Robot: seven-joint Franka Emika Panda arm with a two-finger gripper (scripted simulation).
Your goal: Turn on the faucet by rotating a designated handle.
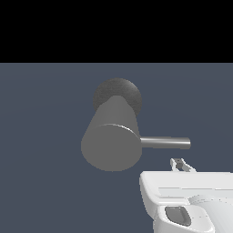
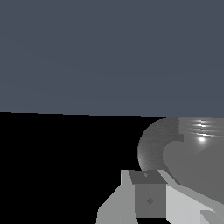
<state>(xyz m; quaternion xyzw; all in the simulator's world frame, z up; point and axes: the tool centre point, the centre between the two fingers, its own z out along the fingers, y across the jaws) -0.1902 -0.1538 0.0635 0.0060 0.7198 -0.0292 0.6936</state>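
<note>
End effector [image 1: 182, 164] near handle [image 1: 166, 142] of faucet [image 1: 111, 136], opening cannot be told

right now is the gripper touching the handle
Apart. The exterior view shows blue-grey background between the gripper and the handle above it.

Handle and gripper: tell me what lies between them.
Nothing. In the exterior view only bare blue-grey background separates the handle from the gripper just below it.
</note>
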